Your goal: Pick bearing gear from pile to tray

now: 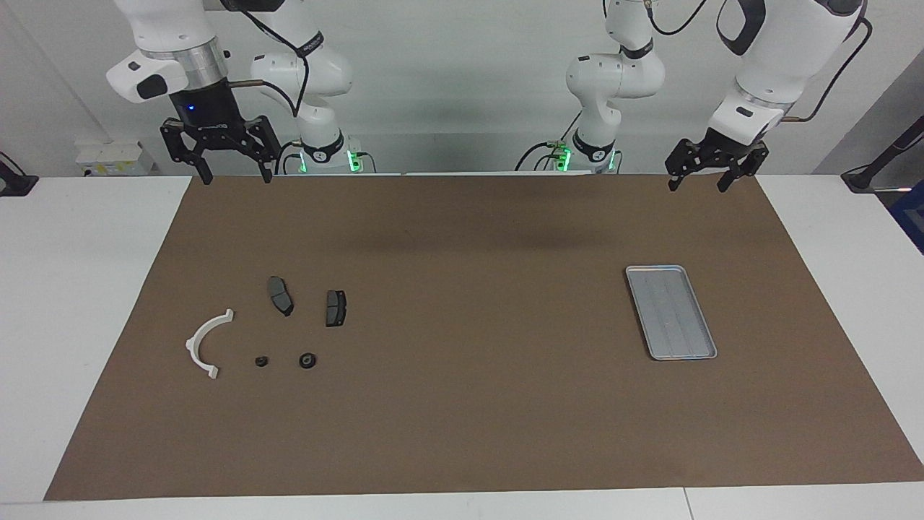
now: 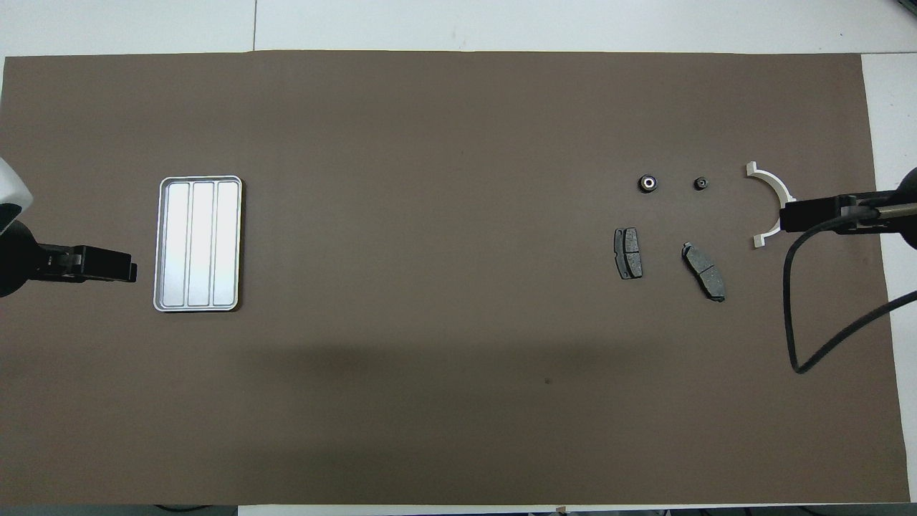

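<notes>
Brown matting (image 1: pixel 462 404) covers the table. At the lower left of the facing view lie the two black gears (image 1: pixel 308 360) (image 1: pixel 261 361), side by side, right of the white arc (image 1: pixel 204 342) and in front of the two grey brake pads (image 1: pixel 280 295) (image 1: pixel 336 308). The silver tray (image 1: pixel 671 271) sits right of centre, bare. At upper left the right gripper (image 1: pixel 237 175) hangs with its claw wide; at upper right the left gripper (image 1: pixel 697 184) also hangs spread and holding nothing.
</notes>
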### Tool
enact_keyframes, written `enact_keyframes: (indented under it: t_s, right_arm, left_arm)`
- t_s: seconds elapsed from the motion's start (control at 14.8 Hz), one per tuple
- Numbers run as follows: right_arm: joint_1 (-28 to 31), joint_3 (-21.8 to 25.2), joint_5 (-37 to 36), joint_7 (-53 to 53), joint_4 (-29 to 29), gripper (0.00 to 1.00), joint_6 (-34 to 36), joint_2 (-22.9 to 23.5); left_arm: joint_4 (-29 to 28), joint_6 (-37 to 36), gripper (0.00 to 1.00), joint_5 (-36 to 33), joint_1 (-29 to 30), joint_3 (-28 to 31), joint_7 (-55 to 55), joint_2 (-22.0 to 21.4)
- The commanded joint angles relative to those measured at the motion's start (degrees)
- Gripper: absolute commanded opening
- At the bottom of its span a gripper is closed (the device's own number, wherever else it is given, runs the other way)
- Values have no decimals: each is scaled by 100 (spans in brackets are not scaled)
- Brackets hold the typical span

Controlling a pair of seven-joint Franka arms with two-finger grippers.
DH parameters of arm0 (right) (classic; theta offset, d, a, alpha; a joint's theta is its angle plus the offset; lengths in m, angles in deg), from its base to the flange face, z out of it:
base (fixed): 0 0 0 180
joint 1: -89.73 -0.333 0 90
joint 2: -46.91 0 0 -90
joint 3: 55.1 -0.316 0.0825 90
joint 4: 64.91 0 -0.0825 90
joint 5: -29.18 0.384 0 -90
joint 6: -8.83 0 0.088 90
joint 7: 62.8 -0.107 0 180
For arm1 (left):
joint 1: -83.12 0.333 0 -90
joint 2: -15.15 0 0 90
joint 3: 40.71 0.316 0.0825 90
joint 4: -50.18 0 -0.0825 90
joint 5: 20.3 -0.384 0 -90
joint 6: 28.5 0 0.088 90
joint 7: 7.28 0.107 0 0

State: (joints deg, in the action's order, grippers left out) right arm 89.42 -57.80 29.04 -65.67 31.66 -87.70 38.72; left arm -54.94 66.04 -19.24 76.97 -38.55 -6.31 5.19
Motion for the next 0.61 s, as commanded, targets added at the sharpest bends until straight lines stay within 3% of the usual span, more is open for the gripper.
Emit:
enact_keyframes:
  t_s: [0.0, 0.54]
  right_arm:
    - [75, -20, 127, 138, 72, 100, -7, -77]
    - [84, 67, 127, 138, 72, 100, 11, -94]
  left_arm:
    - [17, -41, 100, 78, 18, 3, 52, -15]
    - [17, -33, 100, 78, 18, 3, 52, -15]
